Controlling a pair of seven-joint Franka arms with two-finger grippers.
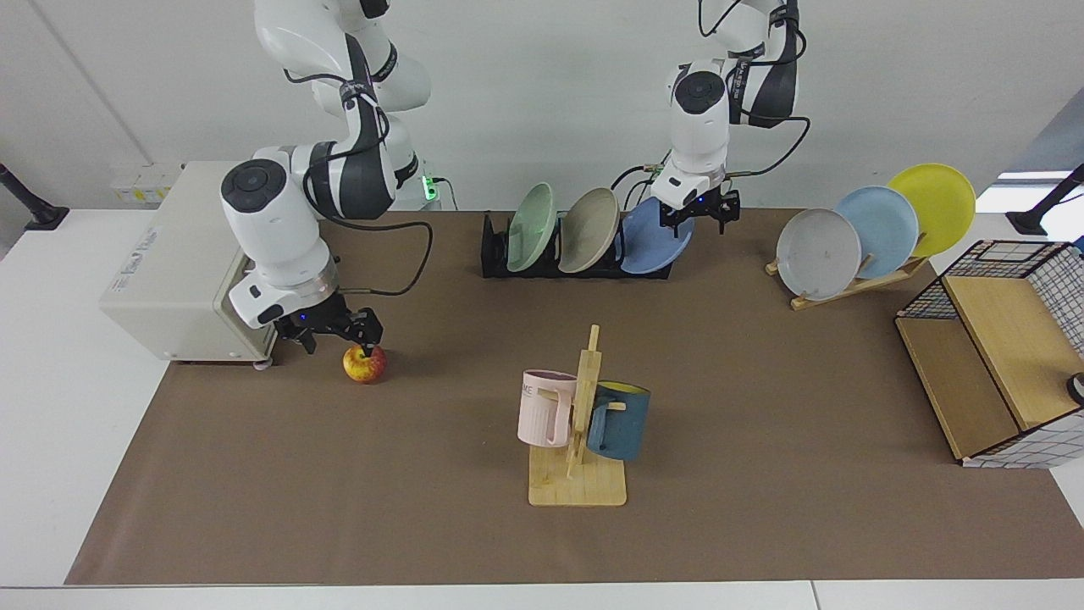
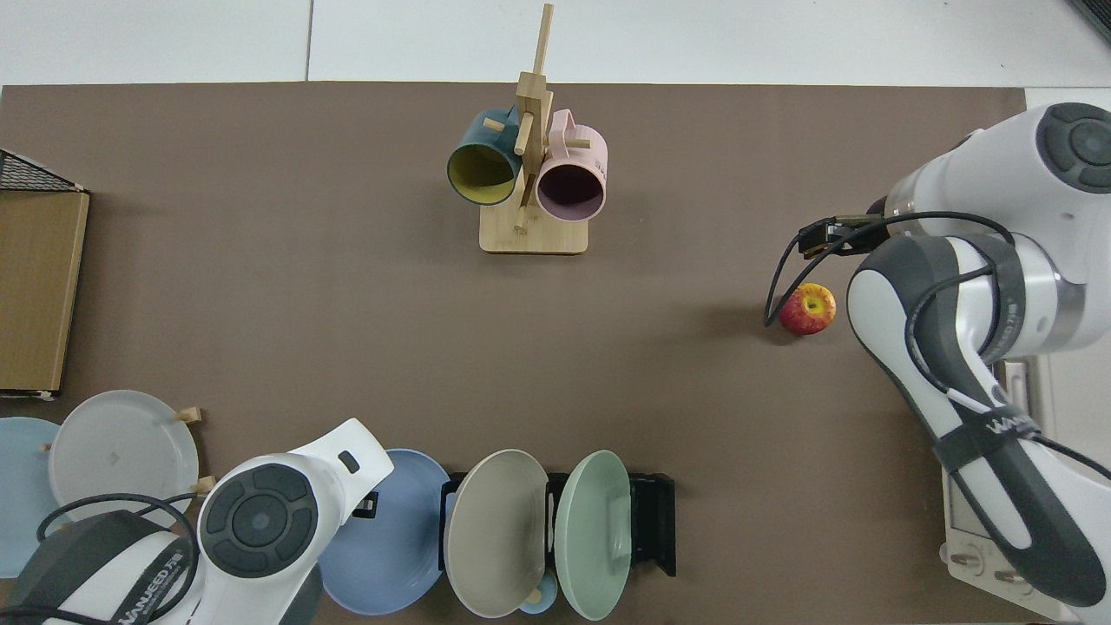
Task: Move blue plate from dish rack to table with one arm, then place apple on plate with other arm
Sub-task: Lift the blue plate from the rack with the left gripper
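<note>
The blue plate (image 1: 648, 246) leans in the end slot of the black dish rack (image 1: 495, 254), beside a beige and a green plate. My left gripper (image 1: 699, 219) hangs open at the blue plate's upper rim, its fingers on either side of the edge. The apple (image 1: 365, 363) lies on the brown table (image 1: 762, 381) in front of the oven. My right gripper (image 1: 339, 337) is open above the apple, with its fingertips still well over the apple's top. In the top view the blue plate (image 2: 391, 555), the apple (image 2: 807, 308) and the rack (image 2: 655, 521) show, but the left arm's wrist covers most of its gripper.
A white toaster oven (image 1: 182, 280) stands right behind the right gripper. A wooden mug tree (image 1: 580, 424) with a pink and a dark blue mug stands mid-table. A wooden plate stand (image 1: 855, 280) holds grey, pale blue and yellow plates. A wire-and-wood box (image 1: 991, 364) stands at my left side.
</note>
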